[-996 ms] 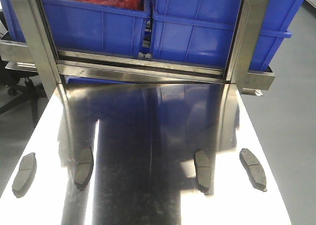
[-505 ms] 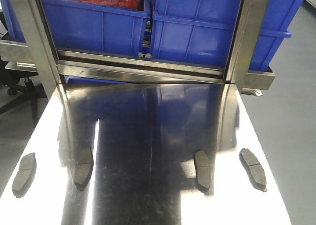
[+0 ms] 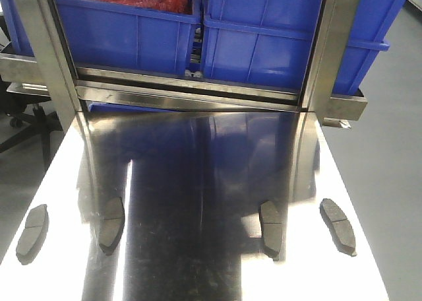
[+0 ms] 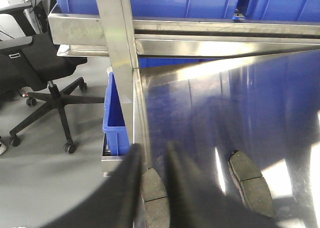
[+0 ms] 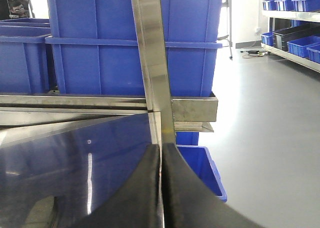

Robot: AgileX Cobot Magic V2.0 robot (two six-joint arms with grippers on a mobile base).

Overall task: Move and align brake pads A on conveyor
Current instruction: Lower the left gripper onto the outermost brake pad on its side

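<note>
4 brake pads (image 3: 112, 225) lie in a row across the lower front view, on the shiny steel table (image 3: 198, 162). The left gripper (image 4: 153, 149) has its fingers apart, with the leftmost pad (image 4: 152, 188) seen between them. The right gripper (image 5: 161, 150) has its fingers pressed together.

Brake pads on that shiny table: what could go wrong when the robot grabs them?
The leftmost pad lies close to the steel table's edge; a nudge from the open left gripper above it could push it off. The pads lie flat on slick metal, so a grasp may slide them rather than lift. The steel table is the conveyor.
</note>
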